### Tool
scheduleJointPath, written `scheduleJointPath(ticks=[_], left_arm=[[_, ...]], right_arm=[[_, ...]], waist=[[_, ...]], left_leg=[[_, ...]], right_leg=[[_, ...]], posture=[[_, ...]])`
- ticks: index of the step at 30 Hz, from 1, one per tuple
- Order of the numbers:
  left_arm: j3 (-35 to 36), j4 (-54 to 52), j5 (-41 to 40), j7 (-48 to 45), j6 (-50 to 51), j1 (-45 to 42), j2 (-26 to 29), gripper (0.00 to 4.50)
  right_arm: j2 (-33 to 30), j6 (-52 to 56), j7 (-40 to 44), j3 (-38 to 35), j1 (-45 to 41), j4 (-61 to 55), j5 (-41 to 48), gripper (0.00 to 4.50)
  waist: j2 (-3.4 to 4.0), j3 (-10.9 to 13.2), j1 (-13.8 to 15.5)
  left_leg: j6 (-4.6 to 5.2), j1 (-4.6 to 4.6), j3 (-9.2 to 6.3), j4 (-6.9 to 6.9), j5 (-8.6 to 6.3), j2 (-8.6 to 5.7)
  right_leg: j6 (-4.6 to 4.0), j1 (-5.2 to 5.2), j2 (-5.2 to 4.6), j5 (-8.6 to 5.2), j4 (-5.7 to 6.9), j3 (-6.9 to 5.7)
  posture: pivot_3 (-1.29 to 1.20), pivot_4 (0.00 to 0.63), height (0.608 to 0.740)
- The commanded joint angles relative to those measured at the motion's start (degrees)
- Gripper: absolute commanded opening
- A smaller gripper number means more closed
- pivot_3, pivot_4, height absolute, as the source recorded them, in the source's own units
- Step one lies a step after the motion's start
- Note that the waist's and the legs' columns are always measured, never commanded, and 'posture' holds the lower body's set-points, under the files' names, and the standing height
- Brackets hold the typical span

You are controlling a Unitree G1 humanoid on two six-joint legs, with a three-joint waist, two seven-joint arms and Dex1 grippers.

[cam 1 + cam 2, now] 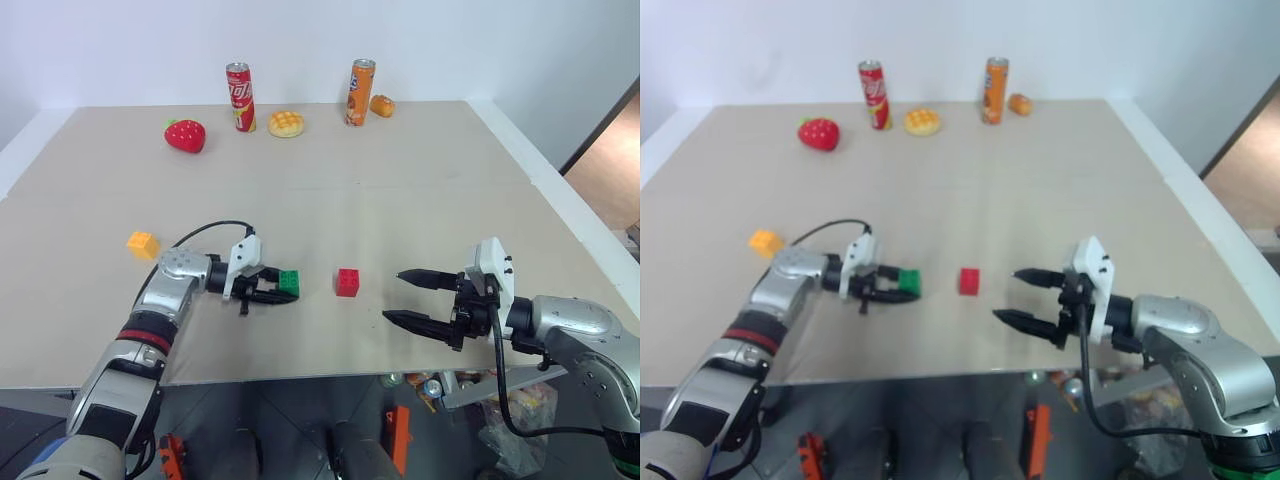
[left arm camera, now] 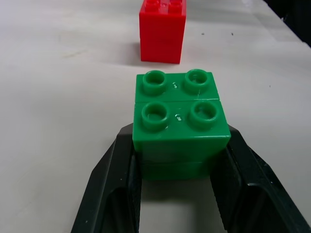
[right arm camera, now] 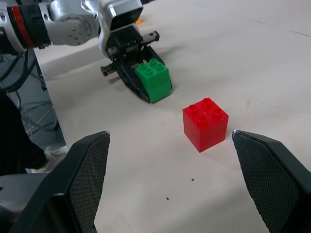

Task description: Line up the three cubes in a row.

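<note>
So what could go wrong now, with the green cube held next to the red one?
The left gripper holds the green cube along its full depth, but it may tilt or slip when released. Pushed further, it could knock the red cube out of place. The yellow-orange cube lies apart on the left, so the row remains unfinished.

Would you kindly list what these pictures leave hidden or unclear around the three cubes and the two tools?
- Green cube, left wrist view: its lower sides are covered by the left tool's fingers; whether it rests on the table is unclear.
- Yellow-orange cube, left eye view: too small to make out its studs.
- Red cube, left wrist view: its top is cut off by the edge.
- Right tool, right wrist view: the lower parts of its fingers are cut off by the edges.
</note>
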Motion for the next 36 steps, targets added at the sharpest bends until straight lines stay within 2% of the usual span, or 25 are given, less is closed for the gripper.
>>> scheduleJointPath(ticks=[1, 2, 3, 5, 7, 9, 15, 20, 27, 31, 33, 36], left_arm=[[0.4, 0.4, 0.5, 0.1, -2.1, -0.8, -0.3, 1.34], [0.4, 0.8, 0.8, 0.2, -2.3, -1.0, -0.5, 1.34], [0.4, 1.6, 1.3, 0.7, -3.1, -1.2, -0.6, 2.36], [0.8, 3.3, 1.6, 1.7, -3.2, -2.1, -1.1, 3.06], [1.5, 4.9, 1.9, 3.3, -4.6, -3.0, -1.3, 3.57], [1.8, 6.2, 2.5, 5.1, -6.2, -3.7, -1.1, 4.4], [2.9, 4.0, 0.4, 3.3, -4.4, -2.7, 0.3, 4.46], [4.1, -13.2, -6.7, -2.0, 10.6, 3.9, 4.7, 4.46], [7.1, -28.6, -12.0, 1.0, 25.0, 9.3, 10.9, 4.46], [14.9, -34.3, -19.2, 6.9, 36.5, 10.7, 14.3, 4.46], [20.4, -35.0, -23.0, 12.3, 41.8, 10.9, 14.7, 4.46], [29.2, -35.4, -25.8, 22.6, 44.5, 11.6, 13.8, 4.46]], right_arm=[[0.2, -0.2, -0.4, -0.9, -0.8, -1.2, 1.1, 4.16], [0.3, -0.2, -0.4, -0.9, -0.9, -1.2, 1.1, 4.16], [0.3, -0.1, -0.4, -0.8, -1.1, -1.1, 1.1, 4.16], [0.3, 0.1, -0.5, -0.8, -1.6, -0.9, 1.2, 4.16], [0.5, 0.3, -0.6, -0.7, -2.1, -0.7, 1.3, 4.16], [0.6, 0.4, -0.6, -0.7, -2.5, -0.5, 1.3, 4.16], [0.7, 0.5, -0.4, -0.4, -3.6, 0.1, 1.8, 4.16], [0.9, 1.1, 0.4, -0.3, -6.6, 1.7, 3.0, 4.16], [1.1, 1.2, 1.2, 0.7, -8.9, 2.5, 3.0, 4.16], [1.4, 1.0, 1.4, 1.5, -10.1, 3.2, 2.8, 4.16], [1.7, 0.6, 1.3, 2.3, -10.5, 3.5, 2.3, 4.16], [2.2, 0.3, 1.4, 3.3, -11.3, 3.7, 1.9, 4.16]], waist=[[0.0, 0.0, 0.0], [0.0, 0.0, 0.0], [0.0, 0.0, 0.0], [0.0, 0.0, 0.0], [0.0, 0.0, 0.0], [0.0, 0.0, 0.0], [0.0, 0.0, -0.1], [0.01, 0.0, -0.3], [0.0, 0.0, -0.2], [0.0, 0.0, -0.2], [0.01, 0.0, -0.2], [0.01, 0.0, -0.3]], left_leg=[[0.0, 0.0, 0.0, 0.0, 0.0, 0.0], [0.0, 0.0, 0.0, 0.0, 0.0, 0.0], [0.0, 0.01, 0.0, 0.0, 0.0, 0.0], [0.0, 0.02, 0.0, 0.0, 0.0, 0.0], [0.03, 0.03, 0.0, 0.01, 0.02, 0.0], [0.13, 0.03, 0.0, 0.04, 0.08, -0.01], [0.15, 0.03, 0.0, 0.03, 0.09, 0.0], [0.15, 0.0, 0.02, -0.01, 0.09, 0.03], [0.15, 0.02, -0.04, 0.0, 0.09, 0.05], [0.15, 0.03, -0.04, 0.01, 0.09, 0.06], [0.15, 0.04, -0.04, 0.0, 0.09, 0.08], [0.15, 0.04, -0.03, 0.0, 0.09, 0.1]], right_leg=[[0.0, 0.0, 0.0, 0.0, 0.0, 0.0], [0.0, 0.0, 0.0, 0.0, 0.0, 0.0], [0.0, 0.0, 0.0, 0.0, 0.0, 0.0], [0.0, 0.02, 0.0, 0.0, 0.0, 0.0], [0.0, 0.02, 0.0, 0.04, 0.01, 0.0], [0.02, 0.03, 0.0, 0.12, 0.01, 0.01], [0.01, 0.01, 0.01, 0.14, 0.01, 0.01], [0.03, -0.02, 0.01, 0.13, 0.01, 0.04], [-0.01, 0.0, 0.02, 0.12, 0.04, -0.03], [-0.01, -0.01, 0.02, 0.12, 0.04, -0.04], [-0.02, -0.02, 0.03, 0.11, 0.04, -0.05], [-0.02, -0.03, 0.03, 0.12, 0.04, -0.05]], posture=[[0.0, 0.15, 0.74], [0.0, 0.15, 0.74], [0.0, 0.15, 0.74], [0.0, 0.15, 0.74], [0.0, 0.15, 0.74], [0.0, 0.15, 0.74], [0.0, 0.15, 0.74], [0.0, 0.15, 0.74], [0.0, 0.15, 0.74], [0.0, 0.15, 0.74], [0.0, 0.15, 0.74], [0.0, 0.15, 0.74]])
